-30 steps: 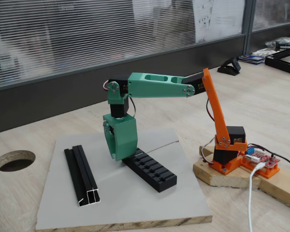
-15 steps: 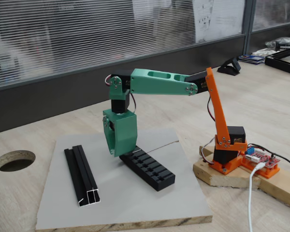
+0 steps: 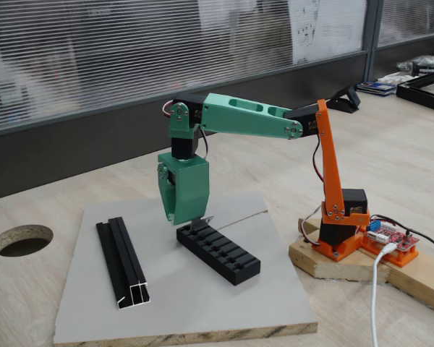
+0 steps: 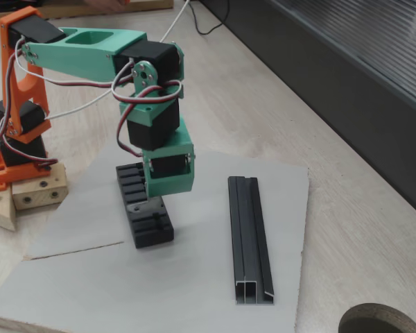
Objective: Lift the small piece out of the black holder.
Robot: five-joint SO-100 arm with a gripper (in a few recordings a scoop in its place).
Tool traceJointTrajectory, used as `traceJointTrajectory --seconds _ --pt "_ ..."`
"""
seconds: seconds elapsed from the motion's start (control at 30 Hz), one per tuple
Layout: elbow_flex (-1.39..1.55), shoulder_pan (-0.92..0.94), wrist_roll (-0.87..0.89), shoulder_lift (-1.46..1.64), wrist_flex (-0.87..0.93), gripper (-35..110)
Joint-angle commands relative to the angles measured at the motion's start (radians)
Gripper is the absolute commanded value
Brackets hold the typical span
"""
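1. Black grooved rail (image 3: 123, 264) with a silvery end lies on the grey board (image 3: 181, 303), left of the black holder (image 3: 220, 251) in one fixed view, apart from it.
2. Green gripper (image 3: 194, 221) hangs nose-down just above the holder's far end, clear of its top.
3. Fingers (image 3: 175, 195) are pinched nearly closed on the small piece (image 3: 200, 221), a thin grey sliver poking out at the tips right above the holder's end slot. In the other fixed view the gripper (image 4: 154, 205) body hides the piece.
4. Holder sits flat on the board, slots up, angled across it.
5. Orange arm base (image 3: 341, 231) is on a wooden block (image 3: 329, 262) right of the holder, on the tabletop (image 3: 390, 159).
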Motion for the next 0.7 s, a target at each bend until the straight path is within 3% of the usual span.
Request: traceJointTrajectory --seconds 0.0,0.67 --pt "-0.006 -0.006 0.006 0.049 0.012 3" --pt "-0.009 -0.005 0.011 0.275 0.002 3"
